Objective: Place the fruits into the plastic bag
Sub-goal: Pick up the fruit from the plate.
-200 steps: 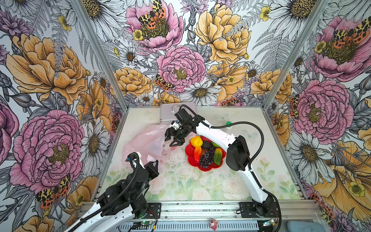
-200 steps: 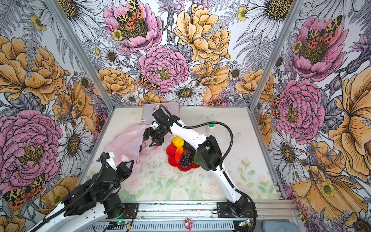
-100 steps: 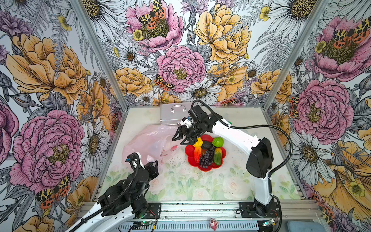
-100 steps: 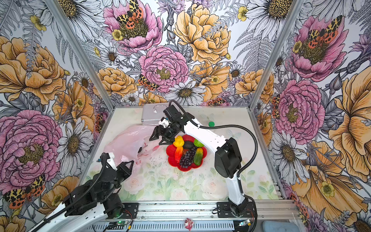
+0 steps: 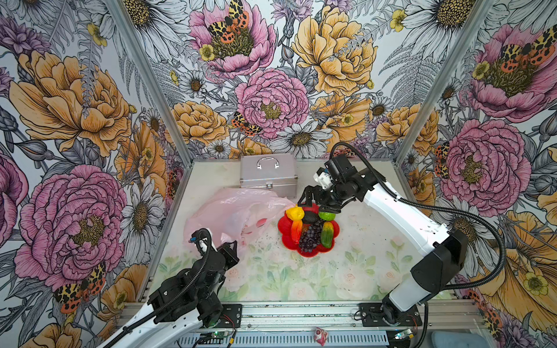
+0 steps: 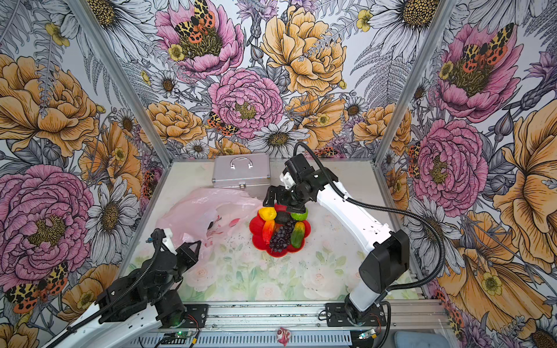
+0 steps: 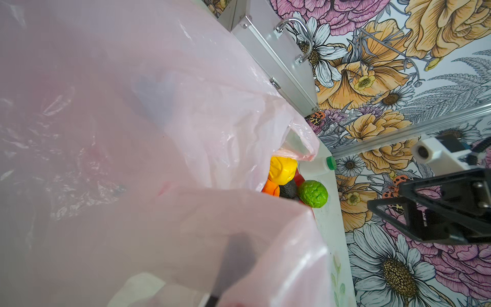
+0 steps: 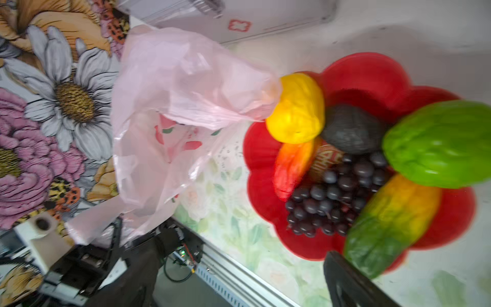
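You're between picks: your right pincer (image 5: 315,205) hangs spread wide over the upper rim of the red plate (image 5: 286,241), mid-frame in both top views, where the toy fruits (image 5: 312,233) lie. Your left pincer (image 5: 232,244) is clamped on the pink plastic bag (image 5: 229,211) just left. Next, drop onto one fruit and close. A second ago that right pincer sat narrower at the bag's mouth.

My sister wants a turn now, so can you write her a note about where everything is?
Left gripper: shut on the edge of the plastic bag, holding it up.
Right gripper: open, empty, above the red plate.
Fruits: six on the plate, including the yellow fruit and the grapes.
Done: cannot tell whether the bag holds any.
To do: bag those six.
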You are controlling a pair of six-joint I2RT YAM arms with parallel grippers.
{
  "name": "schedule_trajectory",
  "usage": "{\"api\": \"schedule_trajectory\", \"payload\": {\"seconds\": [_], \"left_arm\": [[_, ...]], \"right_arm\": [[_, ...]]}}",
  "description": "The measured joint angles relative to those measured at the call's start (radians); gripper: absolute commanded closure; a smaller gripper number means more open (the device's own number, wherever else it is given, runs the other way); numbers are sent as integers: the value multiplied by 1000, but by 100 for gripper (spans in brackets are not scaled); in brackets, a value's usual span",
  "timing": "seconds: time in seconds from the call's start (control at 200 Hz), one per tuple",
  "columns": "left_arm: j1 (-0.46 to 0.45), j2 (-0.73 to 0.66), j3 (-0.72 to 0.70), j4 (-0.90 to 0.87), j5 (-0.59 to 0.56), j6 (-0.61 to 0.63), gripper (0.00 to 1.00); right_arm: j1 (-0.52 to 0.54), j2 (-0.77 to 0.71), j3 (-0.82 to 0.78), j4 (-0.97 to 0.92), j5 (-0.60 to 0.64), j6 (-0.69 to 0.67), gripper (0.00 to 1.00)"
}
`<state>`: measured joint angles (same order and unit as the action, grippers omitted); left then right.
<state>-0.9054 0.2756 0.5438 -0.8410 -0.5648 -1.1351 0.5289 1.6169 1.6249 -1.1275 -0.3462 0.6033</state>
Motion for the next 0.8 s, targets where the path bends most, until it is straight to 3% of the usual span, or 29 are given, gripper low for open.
{"api": "schedule_trajectory", "payload": {"seconds": [0.305, 0.801], "left_arm": [[1, -38, 0, 0, -11, -16, 100], [1, -51, 0, 0, -38, -22, 100]], "right_arm": [[-144, 107, -2, -85, 163, -124, 1], [-198, 351, 108, -88, 143, -215, 1]]}}
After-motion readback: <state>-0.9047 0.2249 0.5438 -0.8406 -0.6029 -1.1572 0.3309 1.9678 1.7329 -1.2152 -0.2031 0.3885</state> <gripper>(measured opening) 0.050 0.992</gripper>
